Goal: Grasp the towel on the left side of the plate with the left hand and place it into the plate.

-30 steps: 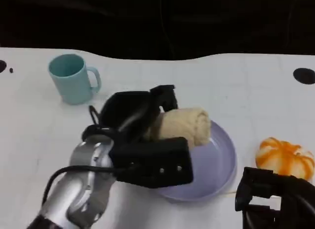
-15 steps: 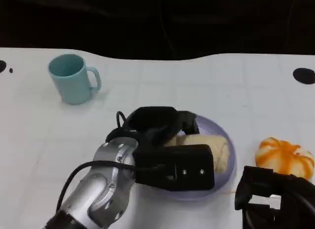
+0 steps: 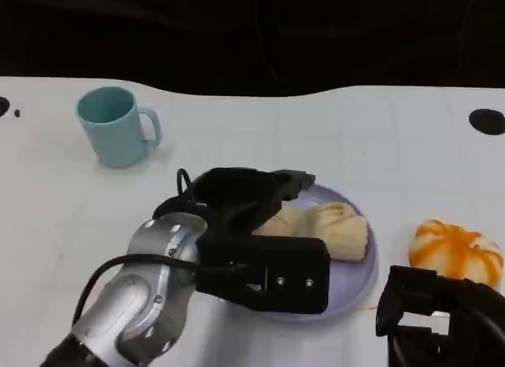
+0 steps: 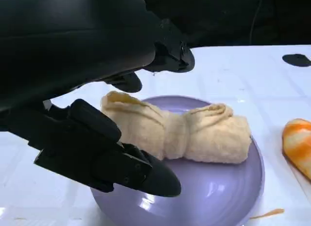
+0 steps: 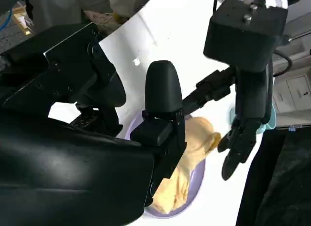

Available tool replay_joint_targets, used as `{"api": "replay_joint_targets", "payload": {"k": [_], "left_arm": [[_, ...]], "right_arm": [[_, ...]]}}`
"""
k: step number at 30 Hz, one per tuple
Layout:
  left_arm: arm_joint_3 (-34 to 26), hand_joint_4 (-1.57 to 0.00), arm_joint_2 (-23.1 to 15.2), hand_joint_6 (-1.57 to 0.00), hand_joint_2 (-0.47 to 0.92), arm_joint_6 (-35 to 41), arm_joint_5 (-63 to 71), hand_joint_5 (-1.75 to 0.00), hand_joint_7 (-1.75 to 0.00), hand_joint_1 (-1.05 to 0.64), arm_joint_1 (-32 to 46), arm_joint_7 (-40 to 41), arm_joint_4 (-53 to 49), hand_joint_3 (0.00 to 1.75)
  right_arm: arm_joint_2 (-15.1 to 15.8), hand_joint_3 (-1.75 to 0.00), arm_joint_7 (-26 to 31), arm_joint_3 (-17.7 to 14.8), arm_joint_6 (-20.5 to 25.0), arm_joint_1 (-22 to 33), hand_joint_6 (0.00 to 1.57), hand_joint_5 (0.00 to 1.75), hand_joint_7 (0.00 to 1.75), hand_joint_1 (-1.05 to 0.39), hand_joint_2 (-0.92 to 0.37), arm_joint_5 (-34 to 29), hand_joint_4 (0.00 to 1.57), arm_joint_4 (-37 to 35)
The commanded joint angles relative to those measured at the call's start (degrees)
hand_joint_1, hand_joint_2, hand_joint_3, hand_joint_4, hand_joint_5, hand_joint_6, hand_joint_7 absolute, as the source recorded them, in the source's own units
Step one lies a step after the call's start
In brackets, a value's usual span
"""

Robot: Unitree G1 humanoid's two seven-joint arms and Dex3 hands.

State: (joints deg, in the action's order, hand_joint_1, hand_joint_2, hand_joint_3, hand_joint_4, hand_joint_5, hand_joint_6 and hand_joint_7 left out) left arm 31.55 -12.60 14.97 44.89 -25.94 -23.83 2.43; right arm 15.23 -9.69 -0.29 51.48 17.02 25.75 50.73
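Looking down from the head camera, the rolled beige towel (image 3: 327, 231) lies on the lavender plate (image 3: 355, 282), so the placing looks done; what is left, I'd judge, is drawing the arm clear. The left hand (image 3: 237, 195) hovers over the plate's near-left part, fingers apart and gripping nothing. A light blue mug (image 3: 117, 125) stands well apart at the back left, an orange pumpkin-like toy (image 3: 456, 252) just right of the plate. From the left wrist, the towel (image 4: 180, 133) rests across the plate (image 4: 218, 197), with the fingers (image 4: 160, 53) spread above it, apart from the cloth. From the right wrist, the right hand (image 5: 160, 119) is held high to the right of the plate (image 5: 197, 180), holding nothing, though its spread I cannot tell.
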Motion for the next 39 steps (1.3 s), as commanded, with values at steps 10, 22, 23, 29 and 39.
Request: {"api": "replay_joint_targets", "payload": {"k": [10,22,23,29,39], "left_arm": [[-8.23,-0.06,-11.77,-0.17,0.92,-3.68,-1.91,-0.64,-0.02,-0.8,7.92,-3.95,15.07,0.15],[-23.29,-0.21,-18.73,-0.26,0.92,-9.72,-10.46,-0.53,-0.03,-0.71,21.82,-2.83,25.56,0.14],[-24.84,-0.23,-18.35,-0.28,0.92,-9.8,-12.33,-0.51,-0.03,-0.69,23.23,-2.76,26.34,0.14],[-33.43,-0.63,-10.42,-0.61,0.92,-8.55,-30.44,-0.43,-0.07,-0.33,30.86,-1.03,29.01,0.17],[-42.79,-0.86,1.69,-0.98,0.65,9.06,-58.65,-1.29,-0.75,-0.16,40.81,2.81,36.87,0.93]], "right_arm": [[0.82,-1.44,-0.84,-0.78,-0.73,-0.53,0.67,1.75,1.61,0.08,-0.51,0.16,0.79,-0.94],[0.97,-1.45,-0.26,-0.16,0.4,-1.3,0.66,1.75,1.62,0.08,-0.5,-0.09,0.8,-0.41],[0.93,-1.45,-0.19,-0.09,0.37,-1.33,0.66,1.75,1.62,0.08,-0.51,-0.14,0.8,-0.42],[0.82,-1.44,0.05,0.24,0.62,-1.81,0.67,1.75,1.62,0.08,-0.51,-0.2,0.8,-0.53],[1.0,-1.44,-0.47,0.54,-0.4,-1.89,0.67,1.75,1.62,0.06,-0.49,-0.36,0.82,-1.16]]}}
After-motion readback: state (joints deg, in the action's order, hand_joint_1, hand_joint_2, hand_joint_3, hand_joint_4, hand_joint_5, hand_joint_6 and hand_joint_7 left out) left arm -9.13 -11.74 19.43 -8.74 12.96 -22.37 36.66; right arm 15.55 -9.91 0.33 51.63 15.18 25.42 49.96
